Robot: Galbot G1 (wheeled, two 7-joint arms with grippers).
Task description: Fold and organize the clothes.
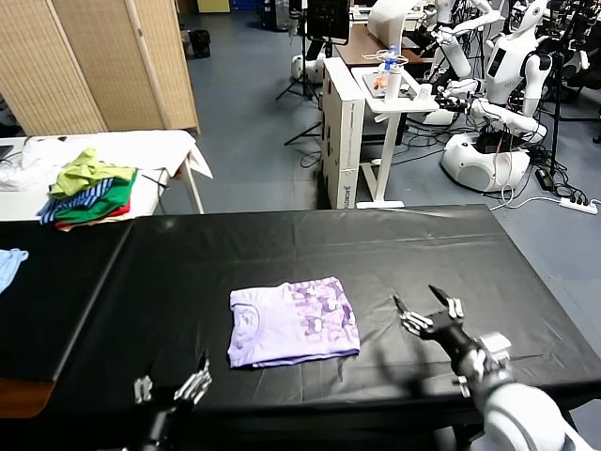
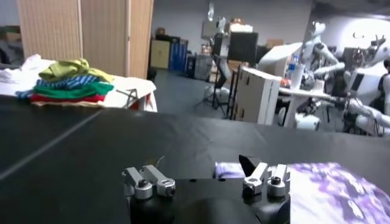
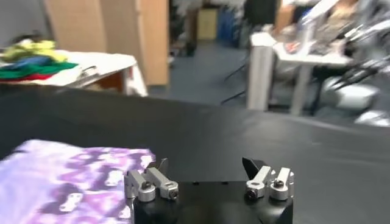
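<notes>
The lavender T-shirt point(image 1: 293, 322) lies folded into a compact, nearly square packet just below the middle of the head view, on the black table cover point(image 1: 394, 254). Its purple patterned print faces up on the right half and the plain neckline side shows on the left. To my eye the folding looks finished, so the step in hand is the letting-go and clearing away, with the tidying left to do.

The right gripper point(image 1: 424, 308) hovers just to the right of the shirt, apart from it, with its 2 fingers spread wide and nothing between them. The left gripper point(image 1: 171, 386) sits at the lower left of the frame, left of the shirt's near-left corner, also spread and empty.

If the packet is to be set aside, the next move calls for a careful pinch at an edge catching all layers, since the fabric looks thin and limp and could unfold if lifted by one layer. The edges are soft and slightly uneven, with a small flap at the lower left.

The table cover is a smooth black sheet with faint creases and a dull sheen. At the upper left, a pile of green, yellow and striped garments point(image 1: 89, 193) rests on a white side table point(image 1: 160, 150), and a light blue cloth point(image 1: 9, 266) pokes in at the left edge.
</notes>
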